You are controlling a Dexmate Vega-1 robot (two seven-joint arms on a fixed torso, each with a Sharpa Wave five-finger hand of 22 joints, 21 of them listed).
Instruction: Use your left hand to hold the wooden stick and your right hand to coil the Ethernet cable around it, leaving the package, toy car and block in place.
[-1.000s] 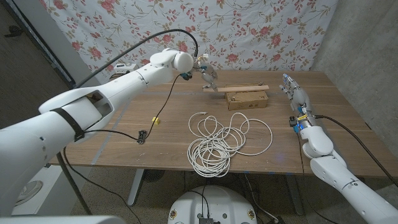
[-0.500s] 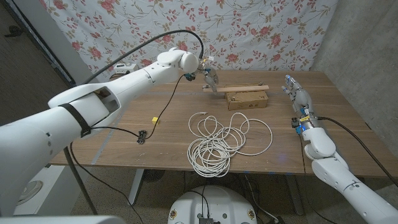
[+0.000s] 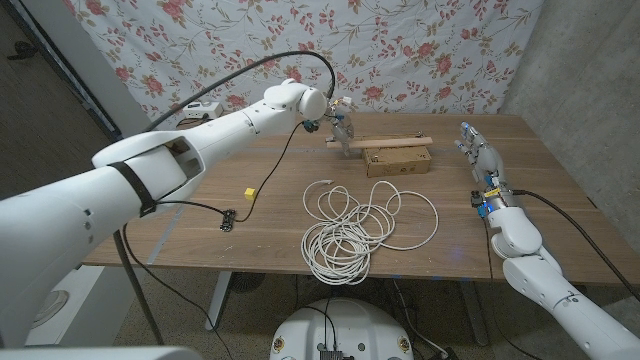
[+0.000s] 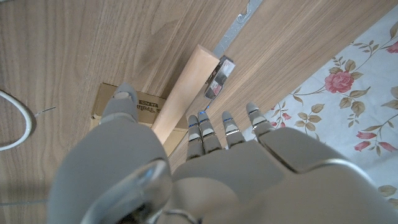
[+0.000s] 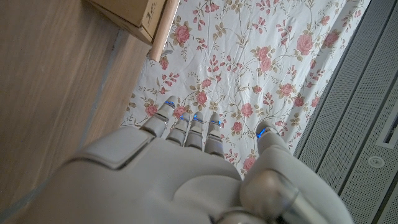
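Fingers [image 4: 214, 134] of the left robot hand [image 3: 342, 127] hover spread above the long pale wooden stick [image 3: 392, 142], apparently to grasp it, not touching yet.

The pale wooden stick [image 3: 385, 143] lies flat at the far side, touching the cardboard package [image 3: 398, 158]; the white cable [image 3: 352, 225] sprawls in loose loops nearer me.

One cable [image 3: 352, 225], one stick [image 3: 392, 142], one package [image 3: 397, 159] (cardboard), one yellow block [image 3: 247, 192].
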